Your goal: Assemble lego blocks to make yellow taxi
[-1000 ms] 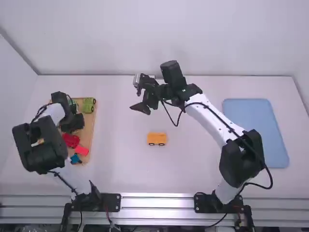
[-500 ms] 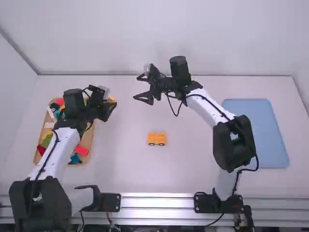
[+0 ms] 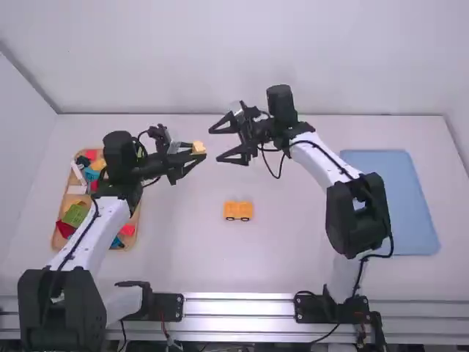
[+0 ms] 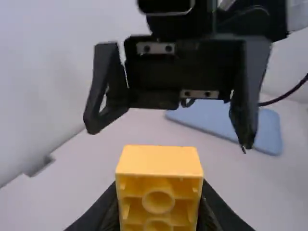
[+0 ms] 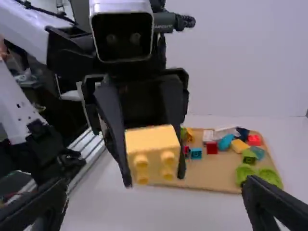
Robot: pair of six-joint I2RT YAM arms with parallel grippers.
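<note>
Block (image 5: 151, 137), yellow and boxy (studded, too)

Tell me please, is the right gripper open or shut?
Open. The right gripper has its two black fingers wide apart, holding nothing.

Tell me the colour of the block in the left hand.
The block is yellow, leaning towards orange; the left wrist view shows it best.

Tray (image 5: 216, 174) partly hidden, cable (image 4: 288, 95) blurred
</note>
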